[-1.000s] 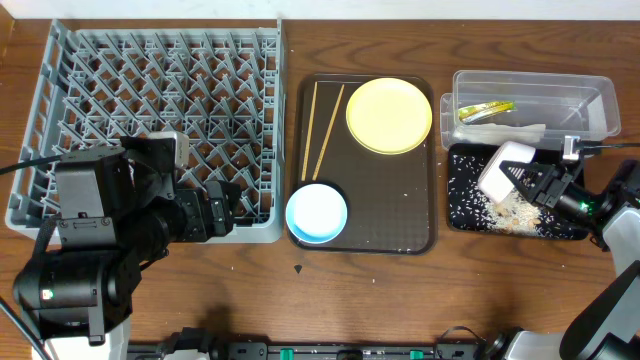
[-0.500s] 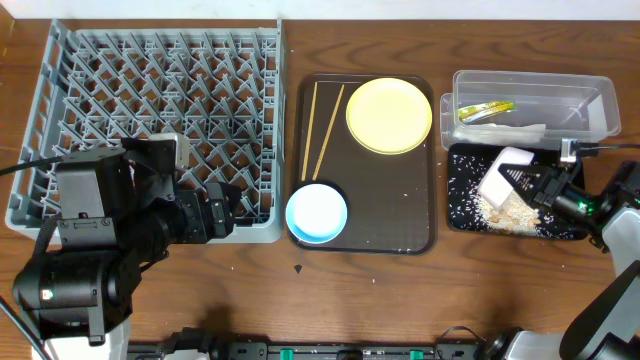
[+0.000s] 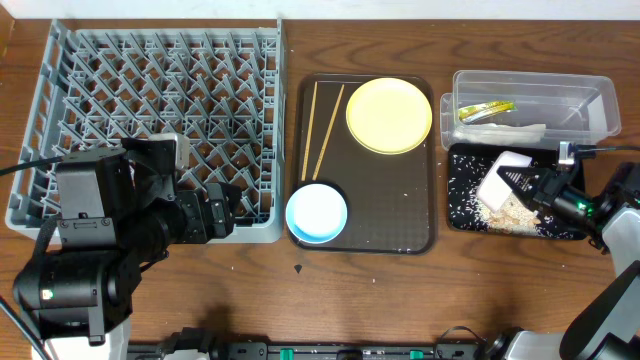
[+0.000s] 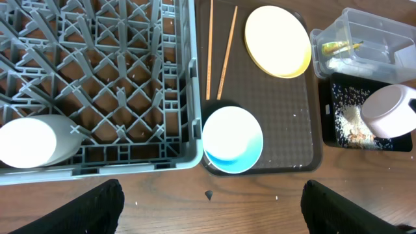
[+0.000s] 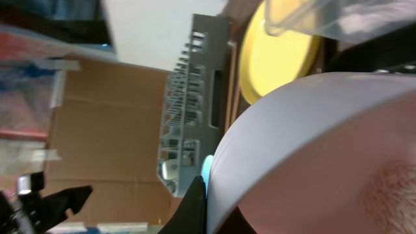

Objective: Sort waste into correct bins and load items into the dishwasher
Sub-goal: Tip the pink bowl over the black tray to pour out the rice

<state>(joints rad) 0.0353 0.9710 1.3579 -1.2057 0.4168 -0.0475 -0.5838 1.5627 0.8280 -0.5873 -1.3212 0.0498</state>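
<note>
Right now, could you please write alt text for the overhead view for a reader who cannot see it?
The right end effector holds a white bowl tilted over a black tray, where crumbs are piled. A brown tray holds a yellow plate, chopsticks and a blue bowl; a grey rack sits left, a clear tub with a wrapper right.

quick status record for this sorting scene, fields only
right gripper: shut on white bowl, tilted over black tray
left gripper: open, empty, near dish rack
black tray: rice crumbs in a pile
clear tub: snack wrapper, white paper
brown tray: yellow plate, chopsticks, blue bowl
dish rack: white cup in a near corner
</note>
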